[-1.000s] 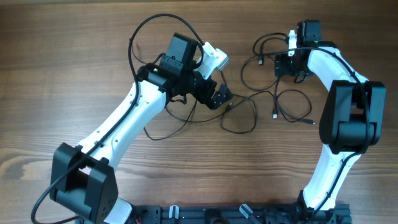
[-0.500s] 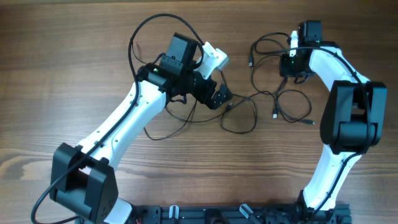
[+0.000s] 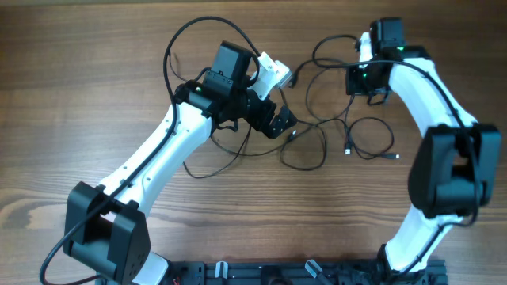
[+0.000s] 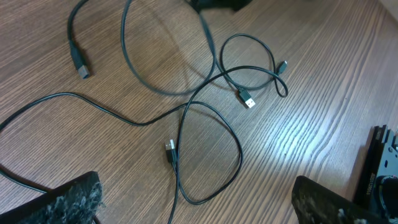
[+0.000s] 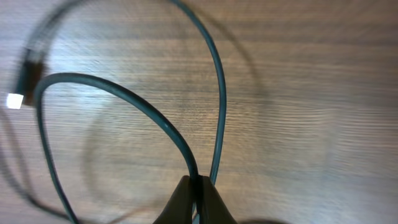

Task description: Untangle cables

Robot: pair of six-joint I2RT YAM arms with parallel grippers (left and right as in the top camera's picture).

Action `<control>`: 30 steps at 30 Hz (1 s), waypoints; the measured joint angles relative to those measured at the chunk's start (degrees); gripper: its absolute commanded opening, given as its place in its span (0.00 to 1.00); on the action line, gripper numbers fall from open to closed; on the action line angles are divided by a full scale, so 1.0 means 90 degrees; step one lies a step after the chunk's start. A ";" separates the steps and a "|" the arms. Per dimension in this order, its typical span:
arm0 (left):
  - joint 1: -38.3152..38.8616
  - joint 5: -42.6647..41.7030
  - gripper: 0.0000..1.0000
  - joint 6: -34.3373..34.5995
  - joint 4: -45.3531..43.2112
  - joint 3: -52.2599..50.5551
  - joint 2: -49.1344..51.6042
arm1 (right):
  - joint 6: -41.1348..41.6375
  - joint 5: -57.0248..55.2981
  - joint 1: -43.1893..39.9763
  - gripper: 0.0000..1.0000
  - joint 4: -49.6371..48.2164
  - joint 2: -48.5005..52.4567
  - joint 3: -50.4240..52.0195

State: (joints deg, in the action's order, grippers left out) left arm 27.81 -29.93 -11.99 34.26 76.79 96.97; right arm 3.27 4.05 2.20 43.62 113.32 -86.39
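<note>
- Tabletop [image 3: 79, 79], brown wood-grain: carries everything listed.
- Left hand [image 3: 279, 123], black, two-fingered: released and spread wide, grasping nothing, poised over the loops near the middle.
- Right hand [image 5: 198, 186], black, two-fingered: clenched on a cable where two of its runs meet, at the far right.
- Cables [image 4: 240, 155], thin black flexible wires with small plug ends: lying in loose crossed loops between the arms.
- Step, as judged: drawing one cable clear of the rest.
- Next move calls for a slow pull away from the crossings, without dragging neighbouring loops.

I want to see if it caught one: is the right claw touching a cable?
Touching. The right wrist view shows the right claw shut, with the cable pinched between its tips.
</note>
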 measured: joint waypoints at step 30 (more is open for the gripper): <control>0.0000 -0.0129 1.00 0.0000 0.0175 0.0000 0.0000 | 0.0364 -0.3308 -0.0017 0.04 0.1321 -0.4058 -0.1409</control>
State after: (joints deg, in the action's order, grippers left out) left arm 27.81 -31.09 -11.99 35.83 76.79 96.97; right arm 6.55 -25.71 2.04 55.51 76.79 -99.07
